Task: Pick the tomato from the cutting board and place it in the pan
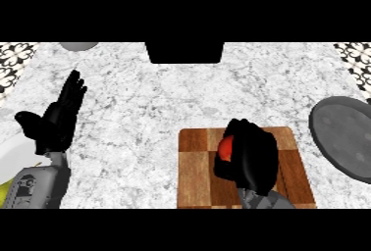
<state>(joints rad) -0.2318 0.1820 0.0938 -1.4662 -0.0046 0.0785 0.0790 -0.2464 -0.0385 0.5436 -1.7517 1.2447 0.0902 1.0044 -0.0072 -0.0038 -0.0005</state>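
As the robot leans over the kitchen counter, the scene reads from largest thing to smallest:

Counter: a grey-white marbled top [145, 122] fills the view, with patterned tiling at both upper corners.

Cutting board: a brown wooden checkered board [196, 171] lies at the lower centre-right of the counter, reaching the view's lower edge.

Pan: a dark grey round pan [348, 137] sits at the right edge, partly cut off, just beside the board but apart from it.

Left hand: the black left hand [54, 122] shows at the left side, fingers straight and pointing up, thumb spread, holding nothing, well apart from the board.

Right hand: the black right hand [250, 152] is over the board's middle, its fingers curled around the tomato.

Tomato: the red tomato [225, 148] shows only as a sliver at the hand's left side, over the board; whether it touches the wood cannot be told.
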